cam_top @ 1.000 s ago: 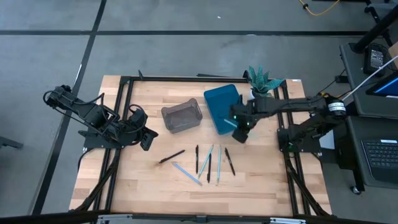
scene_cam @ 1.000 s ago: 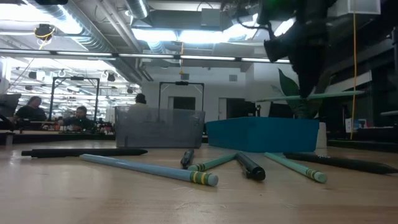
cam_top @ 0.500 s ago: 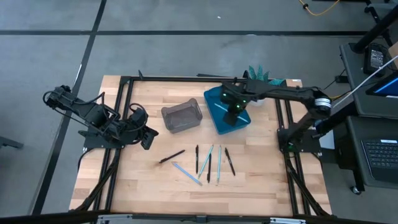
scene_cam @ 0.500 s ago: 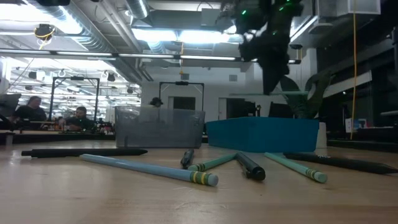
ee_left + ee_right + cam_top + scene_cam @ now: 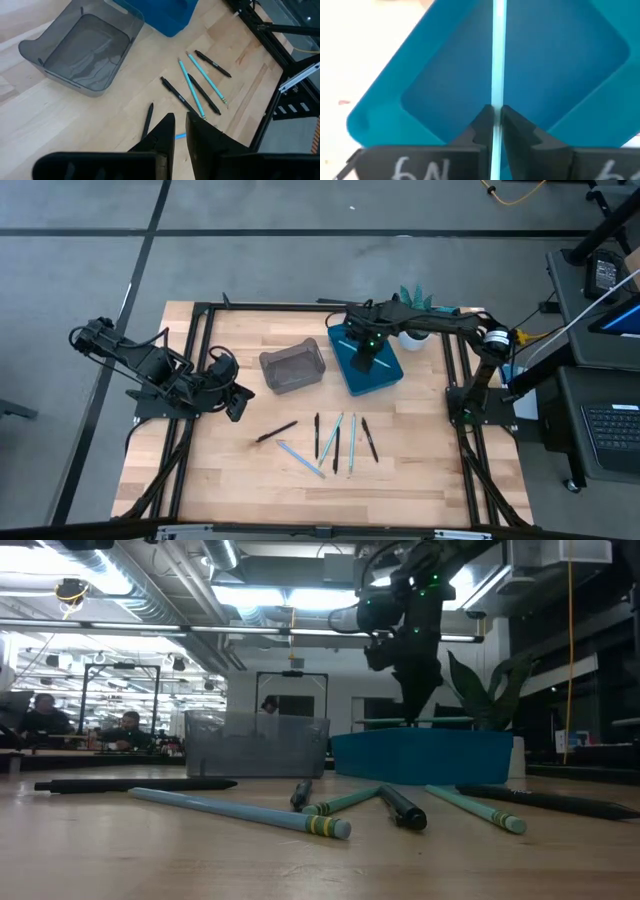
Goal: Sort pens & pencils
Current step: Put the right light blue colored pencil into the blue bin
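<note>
My right gripper hangs over the blue bin, shut on a light blue pencil. The low view shows that pencil level just above the bin's rim. Several black and light blue pens and pencils lie flat on the wood nearer the front edge. One black one lies apart on the left. My left gripper waits shut above the table's left side, holding nothing. My right gripper pinches the light blue pencil's shaft between its two fingers, about mid-length as the low view shows. The fingers come from above, pointing down, and lie across the pencil. The pencil hangs level, clear of the blue bin.
An empty grey see-through bin stands left of the blue one. A green spiky potted plant stands at the far right, close behind my right arm. Bare wood lies at the near left.
My right gripper has carried the light blue pencil toward the table's far edge and left. It started beside the blue bin's near right corner and now hangs over the bin's middle, a little lower. The pencil stays level in the hold.
</note>
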`<state>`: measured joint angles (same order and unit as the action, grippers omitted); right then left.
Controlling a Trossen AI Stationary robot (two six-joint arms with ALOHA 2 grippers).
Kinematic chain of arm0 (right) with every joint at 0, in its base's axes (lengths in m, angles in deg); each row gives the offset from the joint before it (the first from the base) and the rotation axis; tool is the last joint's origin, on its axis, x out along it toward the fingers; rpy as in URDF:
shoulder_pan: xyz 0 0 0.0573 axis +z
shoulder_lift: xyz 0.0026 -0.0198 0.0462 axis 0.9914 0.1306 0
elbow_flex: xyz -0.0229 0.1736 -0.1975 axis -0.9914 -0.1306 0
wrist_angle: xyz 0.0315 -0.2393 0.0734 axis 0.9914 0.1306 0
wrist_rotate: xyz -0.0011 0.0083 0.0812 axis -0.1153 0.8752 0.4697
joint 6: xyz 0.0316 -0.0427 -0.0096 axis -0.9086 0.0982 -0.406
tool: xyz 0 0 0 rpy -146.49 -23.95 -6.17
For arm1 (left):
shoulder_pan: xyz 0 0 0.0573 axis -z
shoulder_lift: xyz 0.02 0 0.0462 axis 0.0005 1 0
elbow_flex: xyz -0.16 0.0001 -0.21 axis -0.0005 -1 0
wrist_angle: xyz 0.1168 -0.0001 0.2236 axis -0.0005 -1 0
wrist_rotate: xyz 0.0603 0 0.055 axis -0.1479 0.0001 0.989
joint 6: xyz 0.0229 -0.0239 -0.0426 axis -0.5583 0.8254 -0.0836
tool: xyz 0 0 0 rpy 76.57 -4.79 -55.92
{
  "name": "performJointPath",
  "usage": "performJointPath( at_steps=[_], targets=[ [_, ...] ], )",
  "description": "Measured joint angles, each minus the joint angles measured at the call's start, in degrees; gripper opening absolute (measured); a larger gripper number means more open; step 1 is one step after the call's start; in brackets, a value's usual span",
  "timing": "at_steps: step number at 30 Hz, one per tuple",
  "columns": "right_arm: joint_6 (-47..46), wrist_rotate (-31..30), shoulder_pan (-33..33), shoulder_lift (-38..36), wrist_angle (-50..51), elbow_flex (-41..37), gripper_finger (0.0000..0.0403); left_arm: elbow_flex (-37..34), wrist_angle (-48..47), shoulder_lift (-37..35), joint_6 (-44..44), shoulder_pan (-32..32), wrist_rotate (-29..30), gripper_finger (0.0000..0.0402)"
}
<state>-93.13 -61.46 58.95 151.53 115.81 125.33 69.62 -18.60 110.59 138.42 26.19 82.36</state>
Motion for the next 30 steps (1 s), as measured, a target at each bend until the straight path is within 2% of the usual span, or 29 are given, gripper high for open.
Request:
performJointPath(
  at_steps=[9,30],
  targets=[
    [-1.5,-0.13,-1.82,0.0,-1.84,-0.27,0.0037,0.0,-0.64,-0.02,-0.5,0.0,-0.05,0.0041],
    [-4.38,1.37,-1.77,0.11,-9.46,-8.29,0.0037,0.0,-1.24,-0.02,-0.53,0.0,-0.54,0.0041]
  ],
)
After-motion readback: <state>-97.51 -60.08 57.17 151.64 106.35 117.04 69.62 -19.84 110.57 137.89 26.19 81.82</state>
